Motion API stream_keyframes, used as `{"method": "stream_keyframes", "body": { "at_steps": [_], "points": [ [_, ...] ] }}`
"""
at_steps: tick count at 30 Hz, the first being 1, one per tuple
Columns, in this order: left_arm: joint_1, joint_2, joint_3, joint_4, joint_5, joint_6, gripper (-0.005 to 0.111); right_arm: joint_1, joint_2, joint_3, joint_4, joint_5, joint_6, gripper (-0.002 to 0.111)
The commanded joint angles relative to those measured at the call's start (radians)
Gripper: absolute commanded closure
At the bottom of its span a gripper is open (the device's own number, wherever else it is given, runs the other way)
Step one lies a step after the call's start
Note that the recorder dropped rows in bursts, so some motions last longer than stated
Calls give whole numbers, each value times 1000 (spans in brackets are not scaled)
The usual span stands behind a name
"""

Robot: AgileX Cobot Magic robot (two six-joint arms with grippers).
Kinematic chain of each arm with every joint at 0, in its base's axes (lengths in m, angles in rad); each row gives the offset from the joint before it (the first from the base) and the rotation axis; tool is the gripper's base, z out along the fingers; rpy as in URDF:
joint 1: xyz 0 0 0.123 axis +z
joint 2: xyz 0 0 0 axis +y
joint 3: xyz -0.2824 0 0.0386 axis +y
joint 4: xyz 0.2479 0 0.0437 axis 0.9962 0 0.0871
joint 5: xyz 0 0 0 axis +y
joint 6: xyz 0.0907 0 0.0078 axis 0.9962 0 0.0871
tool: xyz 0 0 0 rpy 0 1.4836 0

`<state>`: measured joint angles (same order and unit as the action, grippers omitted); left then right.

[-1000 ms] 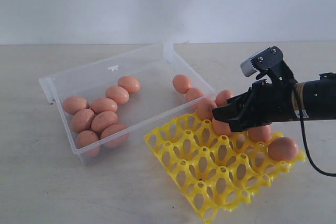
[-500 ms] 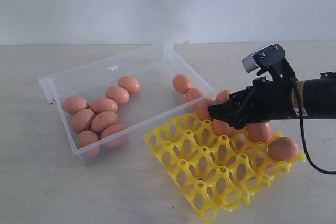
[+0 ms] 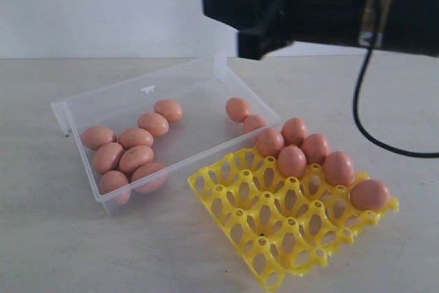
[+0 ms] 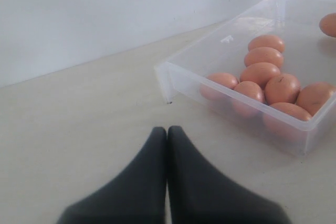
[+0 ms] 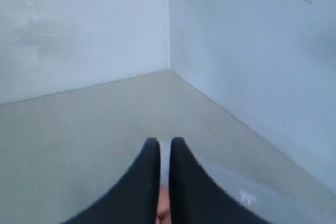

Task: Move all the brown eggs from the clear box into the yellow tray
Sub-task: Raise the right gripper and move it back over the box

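The clear box [image 3: 199,123] holds a cluster of several brown eggs [image 3: 135,158] at its left end and two more eggs [image 3: 238,108] in its far right corner. Several eggs [image 3: 292,161] sit along the far rows of the yellow tray [image 3: 274,238]. My right gripper [image 3: 226,22] hangs high above the box's far edge, jaws almost touching and holding nothing. In the right wrist view the gripper [image 5: 165,141] shows a sliver of egg [image 5: 164,209] far below. My left gripper [image 4: 167,128] is shut over bare table, short of the box [image 4: 173,77] and its eggs [image 4: 261,72].
The box and tray lie on a pale table [image 3: 55,238] with a white wall [image 3: 103,5] behind. A black cable [image 3: 360,108] loops down from the right arm over the table behind the tray.
My right gripper has left the eggs in the tray and risen steeply up and to the left, now high above the box. An egg sits where the gripper was.
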<state>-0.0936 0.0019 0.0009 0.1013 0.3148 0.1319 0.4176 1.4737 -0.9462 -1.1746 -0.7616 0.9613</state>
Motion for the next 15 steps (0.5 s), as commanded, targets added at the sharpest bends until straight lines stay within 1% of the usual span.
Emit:
{"method": "stream_keyframes", "body": {
  "at_steps": [1,2,4,5,6,7,8,10,13,15],
  "points": [
    [1,-2,-1,-8,-8,0,111,243,33,-164,-50,434,-105,108],
    [1,-2,-1,-8,-8,0,111,287,56,-198,-59,557,-112,108],
    [1,-2,-1,-8,-8,0,111,389,119,-290,-63,916,-112,108],
    [1,-2,-1,-8,-8,0,111,422,151,-331,-58,1069,-125,108],
    [1,-2,-1,-8,-8,0,111,453,196,-387,-21,1248,-180,108],
    [1,-2,-1,-8,-8,0,111,470,243,-452,62,1399,-297,108],
    [1,-2,-1,-8,-8,0,111,472,280,-526,196,1523,-423,108],
    [1,-2,-1,-8,-8,0,111,449,368,-695,527,1720,-710,108],
    [1,-2,-1,-8,-8,0,111,386,469,-911,990,1893,-971,108],
    [1,-2,-1,-8,-8,0,111,349,524,-1032,1246,1983,-1078,108]
  ]
}}
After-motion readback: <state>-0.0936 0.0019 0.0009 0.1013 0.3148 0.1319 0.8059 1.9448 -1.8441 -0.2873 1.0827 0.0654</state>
